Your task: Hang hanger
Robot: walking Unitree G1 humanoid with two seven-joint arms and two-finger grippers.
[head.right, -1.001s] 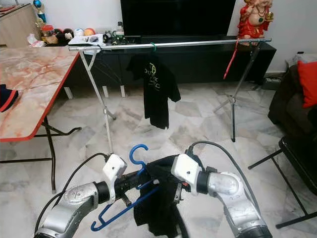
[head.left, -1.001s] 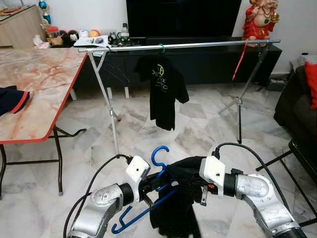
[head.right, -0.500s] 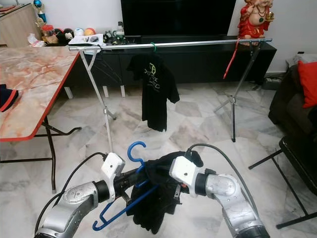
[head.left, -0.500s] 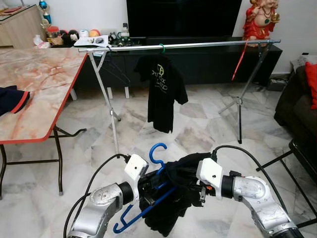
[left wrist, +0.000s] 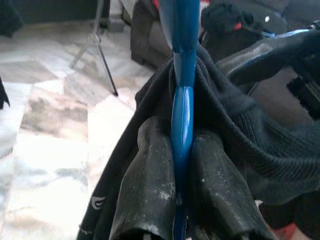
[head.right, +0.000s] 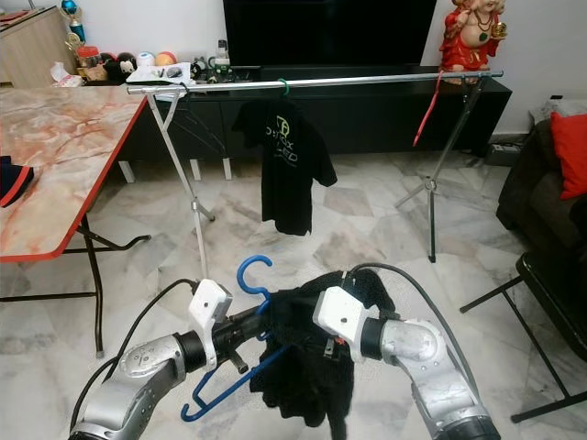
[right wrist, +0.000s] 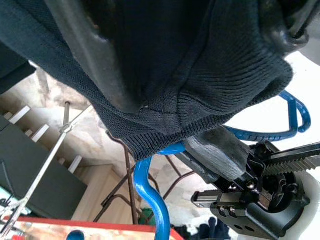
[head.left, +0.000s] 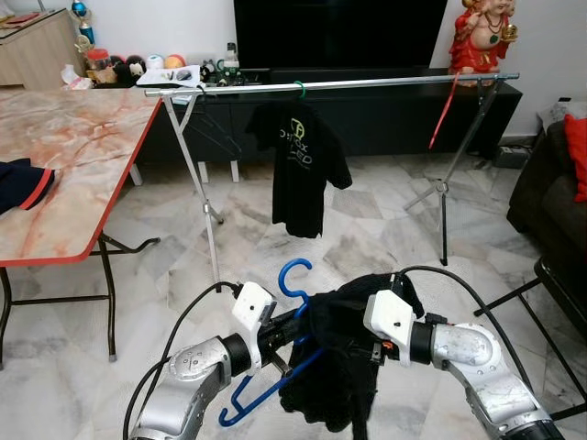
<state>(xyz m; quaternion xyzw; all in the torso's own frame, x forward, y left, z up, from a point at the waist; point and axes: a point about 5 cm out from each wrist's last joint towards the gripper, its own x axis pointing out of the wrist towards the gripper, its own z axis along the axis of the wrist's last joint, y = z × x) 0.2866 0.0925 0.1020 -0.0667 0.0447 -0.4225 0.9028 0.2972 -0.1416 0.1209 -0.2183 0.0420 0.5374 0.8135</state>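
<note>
Blue hanger [head.left: 275, 367] was pinched in the left pincer [left wrist: 182, 200], right pincer [head.left: 371, 353] open at the half-dressed dark garment [head.left: 335, 367]; rail [head.left: 367, 84] hanging remained.

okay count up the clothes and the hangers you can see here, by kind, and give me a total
Black garments: 3, a printed black T-shirt on the metal rail, a black knit garment at the grippers, a dark red-trimmed garment on the table.
Hangers: at least 3, blue plastic, green hook, dark wire.
Total: at least 6.
</note>
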